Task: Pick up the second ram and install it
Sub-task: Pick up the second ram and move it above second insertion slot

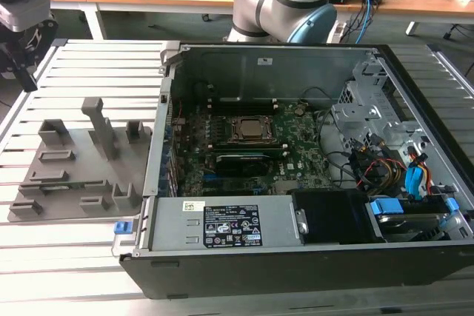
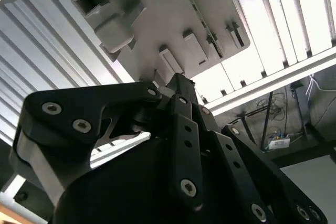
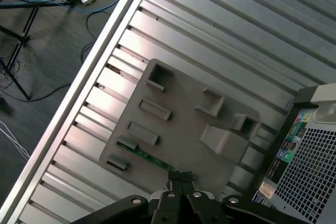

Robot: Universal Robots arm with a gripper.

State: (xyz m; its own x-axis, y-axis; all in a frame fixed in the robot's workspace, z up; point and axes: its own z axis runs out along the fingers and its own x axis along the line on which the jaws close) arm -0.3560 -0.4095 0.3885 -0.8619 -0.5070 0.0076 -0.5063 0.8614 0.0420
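Status: black two-finger gripper has its fingertips pressed together in both wrist views, with nothing visible between them. It grips nothing.

Second ram, a thin long green circuit-board stick, sits on the flat grey plastic holder tray, along one edge of it, next to the raised grey holder blocks. It isn't in the gripper. In the first wrist view one end of the stick shows just beside the fingertips and the rest runs away from them at a slant. Can't tell from that view how high the tips are above it.

Exterior view: the arm's wrist end is in the upper left of the frame, beyond the tray's far corner and apart from it. The tray sits mid-left of the frame on the slatted aluminium table.

The open black computer case takes up the centre and right of the frame, just beside the tray. Inside it are the green motherboard, with the square processor socket near the frame's centre, and a grey power supply box along the case's lower edge. The ram is on the tray, well apart from the motherboard.
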